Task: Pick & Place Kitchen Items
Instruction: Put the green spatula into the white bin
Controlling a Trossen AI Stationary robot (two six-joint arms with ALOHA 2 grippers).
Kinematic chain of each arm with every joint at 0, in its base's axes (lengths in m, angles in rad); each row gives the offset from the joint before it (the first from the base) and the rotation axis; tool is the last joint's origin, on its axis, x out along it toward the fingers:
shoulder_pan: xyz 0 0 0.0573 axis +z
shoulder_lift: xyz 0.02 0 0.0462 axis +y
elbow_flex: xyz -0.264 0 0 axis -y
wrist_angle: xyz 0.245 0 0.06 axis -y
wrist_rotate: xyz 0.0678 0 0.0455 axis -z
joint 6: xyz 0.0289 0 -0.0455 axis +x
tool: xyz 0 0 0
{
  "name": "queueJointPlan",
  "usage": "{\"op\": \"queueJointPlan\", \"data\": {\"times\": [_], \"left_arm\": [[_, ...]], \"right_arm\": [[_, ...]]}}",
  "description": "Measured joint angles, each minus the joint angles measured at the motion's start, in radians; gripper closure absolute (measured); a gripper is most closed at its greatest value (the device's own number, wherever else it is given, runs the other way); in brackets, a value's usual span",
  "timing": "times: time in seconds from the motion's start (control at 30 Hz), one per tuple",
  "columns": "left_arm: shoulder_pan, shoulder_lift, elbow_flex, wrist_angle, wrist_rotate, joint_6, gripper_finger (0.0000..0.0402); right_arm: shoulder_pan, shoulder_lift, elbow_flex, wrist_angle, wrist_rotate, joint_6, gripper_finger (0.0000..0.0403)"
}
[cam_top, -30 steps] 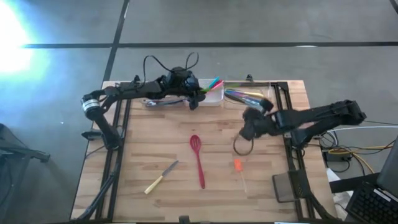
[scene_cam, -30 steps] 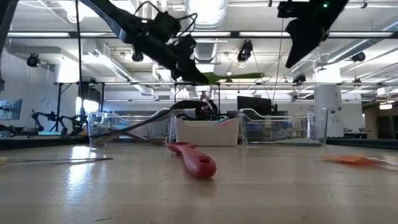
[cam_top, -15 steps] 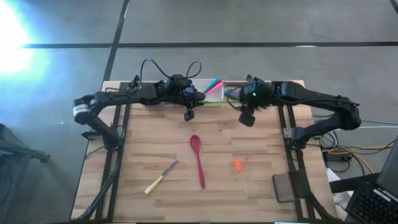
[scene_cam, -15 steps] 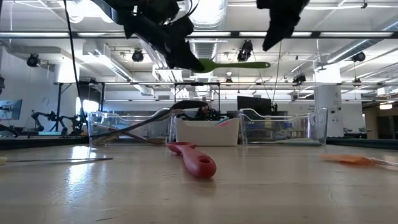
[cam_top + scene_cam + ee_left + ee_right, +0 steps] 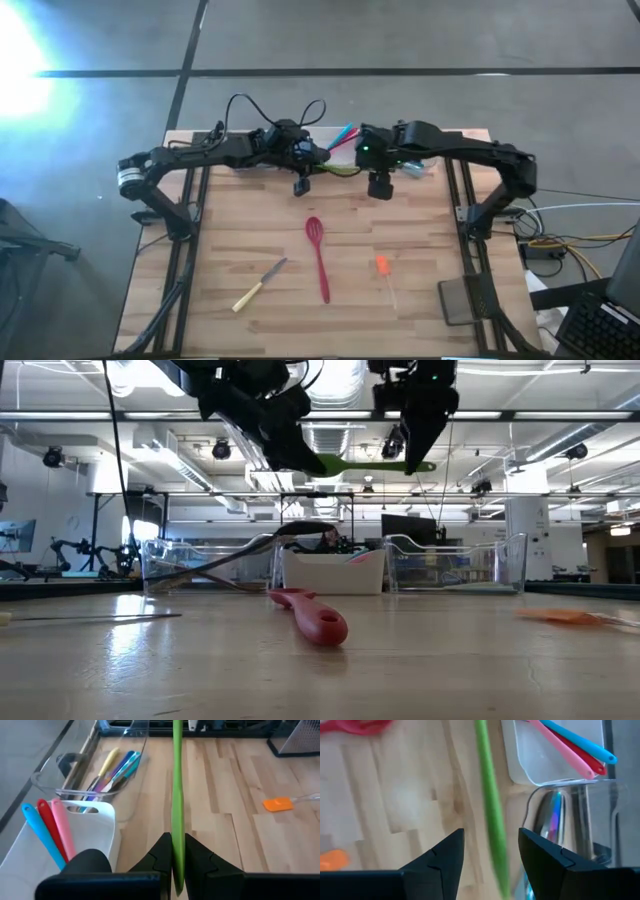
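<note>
Left gripper (image 5: pixel 172 857), clamped on the green spatula (image 5: pixel 177 800), holds it aloft above the table's far side. Right gripper (image 5: pixel 487 847), jaws apart, straddles its free end, apparently a handover. Next: close squarely before release.

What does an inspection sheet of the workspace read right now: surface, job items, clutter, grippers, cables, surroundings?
Surface: wooden table, slatted, black frame.
Job's things: green utensil held level in the air; red slotted spatula, wooden-handled knife and orange spatula lying loose; blue, red and pink handles in the white tray; more utensils in the clear tray.
Clutter: nothing seen.
Grippers: left gripper shut on the green utensil; right gripper open, fingers either side of the utensil.
Cables: black loops above the left arm; wires off the table's right.
Surroundings: lab room, ceiling lights, no person seen.
</note>
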Motion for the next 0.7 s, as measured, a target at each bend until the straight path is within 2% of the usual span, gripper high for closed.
{"op": "queueJointPlan", "data": {"times": [0.27, 0.37, 0.47, 0.7], "left_arm": [[-0.001, 0.0, 0.0, -0.027, 0.02, 0.006, 0.0378], [0.0, 0.0, 0.0, -0.03, 0.016, 0.011, 0.0378], [0.0, 0.0, 0.0, -0.027, 0.006, 0.012, 0.0378], [0.002, 0.0, 0.0, -0.022, -0.003, 0.026, 0.0378]], "right_arm": [[-0.009, 0.11, 0.068, -0.045, 0.048, -0.05, 0.0245], [-0.011, 0.117, 0.076, -0.077, 0.098, -0.05, 0.0292], [-0.012, 0.111, 0.075, -0.083, 0.098, -0.07, 0.0368], [-0.011, 0.108, 0.079, -0.083, 0.116, -0.069, 0.0379]]}}
